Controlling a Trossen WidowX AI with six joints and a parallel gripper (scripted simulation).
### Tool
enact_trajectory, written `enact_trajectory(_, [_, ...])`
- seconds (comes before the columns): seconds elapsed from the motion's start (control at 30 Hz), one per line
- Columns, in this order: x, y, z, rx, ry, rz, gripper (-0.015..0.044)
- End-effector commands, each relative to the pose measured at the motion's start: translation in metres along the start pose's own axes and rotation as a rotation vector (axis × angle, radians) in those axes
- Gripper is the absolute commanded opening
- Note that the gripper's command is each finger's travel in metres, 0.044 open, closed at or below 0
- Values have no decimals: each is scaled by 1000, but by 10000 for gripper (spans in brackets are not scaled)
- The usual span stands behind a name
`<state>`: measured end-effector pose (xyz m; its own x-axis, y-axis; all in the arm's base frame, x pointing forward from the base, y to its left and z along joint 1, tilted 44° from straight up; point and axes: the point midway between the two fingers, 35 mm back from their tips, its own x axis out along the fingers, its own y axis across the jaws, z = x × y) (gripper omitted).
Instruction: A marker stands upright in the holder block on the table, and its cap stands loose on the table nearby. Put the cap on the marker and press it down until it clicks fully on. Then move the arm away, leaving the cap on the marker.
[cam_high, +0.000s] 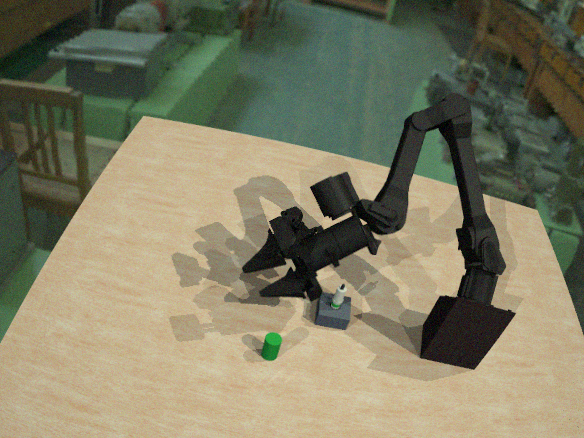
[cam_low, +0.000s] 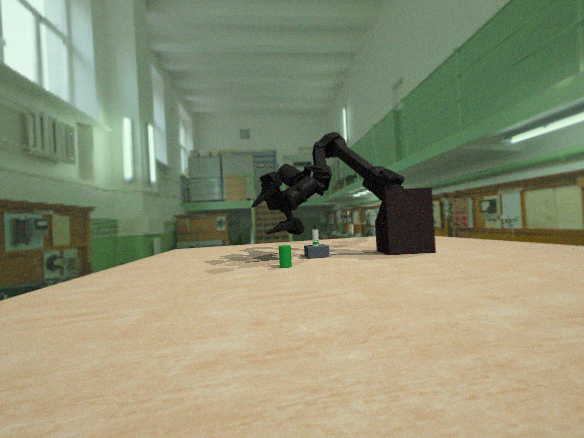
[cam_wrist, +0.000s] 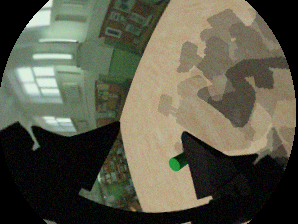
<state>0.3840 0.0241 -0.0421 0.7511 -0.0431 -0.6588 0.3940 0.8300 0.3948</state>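
1. Our gripper (cam_high: 251, 282) (cam_low: 261, 218) (cam_wrist: 152, 129) is nearly wide open, nothing held, raised above the bench (cam_high: 150, 350) (cam_low: 300, 350) (cam_wrist: 155, 95).
2. Green cap (cam_high: 271, 346) (cam_low: 285, 256) (cam_wrist: 176, 163) stands upright on the bench, near side, left of the holder block (cam_high: 333, 313) (cam_low: 316, 251).
3. Marker (cam_high: 339, 296) (cam_low: 315, 236) is upright in the block, uncapped, dark tip up.

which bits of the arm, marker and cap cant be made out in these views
- Marker's lower end: top and exterior views, hidden inside the holder block.
- Part of the cap: wrist view, behind a finger of the tool.
- Cap's underside opening: all views, turned away or covered.
- Arm's far side: exterior view, hidden by its near side.
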Motion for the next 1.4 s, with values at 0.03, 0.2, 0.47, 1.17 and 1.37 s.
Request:
enact_trajectory(0.03, [3, 0, -2, -12, 13, -16, 348])
enact_trajectory(0.2, [25, -5, -24, -156, 150, -193, 248])
enact_trajectory(0.47, [32, 2, -64, -534, 426, -509, 248])
enact_trajectory(1.17, [-8, 28, -75, -1061, 686, -844, 248])
enact_trajectory(1.37, [10, -2, -79, -1061, 685, -846, 248])
